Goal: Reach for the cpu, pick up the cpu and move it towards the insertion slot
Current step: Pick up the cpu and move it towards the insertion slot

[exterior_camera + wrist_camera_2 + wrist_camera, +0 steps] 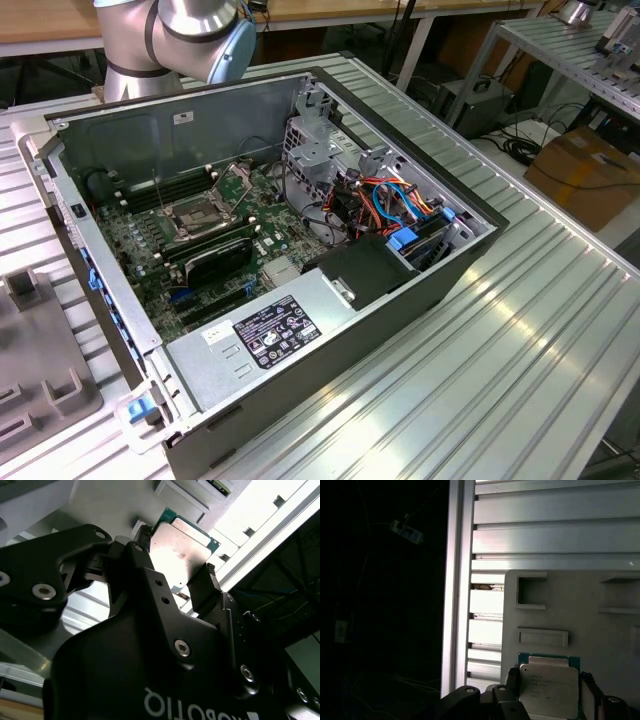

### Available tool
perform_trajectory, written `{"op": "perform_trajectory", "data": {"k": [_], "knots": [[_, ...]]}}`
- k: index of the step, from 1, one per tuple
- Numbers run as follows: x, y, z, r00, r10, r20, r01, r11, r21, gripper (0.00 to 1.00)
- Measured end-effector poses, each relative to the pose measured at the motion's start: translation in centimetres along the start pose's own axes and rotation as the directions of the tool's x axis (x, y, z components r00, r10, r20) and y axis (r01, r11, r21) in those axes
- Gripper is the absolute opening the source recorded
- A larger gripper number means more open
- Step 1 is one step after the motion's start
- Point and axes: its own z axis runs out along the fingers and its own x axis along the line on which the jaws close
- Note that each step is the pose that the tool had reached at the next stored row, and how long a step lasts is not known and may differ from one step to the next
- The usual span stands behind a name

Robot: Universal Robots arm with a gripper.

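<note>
Ribbed alu table w/ grey tray on it. Gripper is narrow, fingers clamped on cpu edges, chip just over tray. Step, I judge: grasp made, carry not yet done. Insertion slot sits approx 9 o'clock inside open PC case in exterior view. Carry calls for a level hold and clearing the case wall.

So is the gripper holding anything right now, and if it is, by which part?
Yes, the gripper holds the cpu, with its fingers pinching two opposite side edges and the pale face left uncovered.
</note>
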Motion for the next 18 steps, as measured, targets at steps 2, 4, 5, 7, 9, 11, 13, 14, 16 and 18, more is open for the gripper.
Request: {"op": "perform_trajectory", "data": {"k": [2,4,5,7,9,11,13,14,16,18], "knots": [[0.00,0.00,-0.36,1.0000,0.000,0.0000,0.000,1.0000,0.0002,0.55],[0.00,0.00,-0.57,1.0000,0.000,0.0000,0.000,1.0000,0.0002,0.55],[0.00,0.00,-0.65,1.0000,0.000,0.0000,0.000,1.0000,0.0002,0.55],[0.00,0.00,-0.85,1.0000,0.000,0.0001,0.000,1.0000,0.0002,0.55],[0.00,0.00,-0.96,1.0000,0.000,0.0001,0.000,1.0000,0.0001,0.55],[0.00,0.00,-1.12,1.0000,0.000,0.0002,0.000,1.0000,0.0001,0.55],[0.00,0.00,-1.20,1.0000,0.000,0.0001,0.000,1.0000,0.0002,0.55],[0.00,0.01,-1.24,1.0000,0.000,0.0000,0.000,1.0000,0.0001,0.55],[0.00,0.01,-1.27,1.0000,0.000,0.0001,0.000,1.0000,0.0001,0.55],[0.00,0.00,-1.33,1.0000,0.000,0.0001,0.000,1.0000,0.0001,0.55]]}}
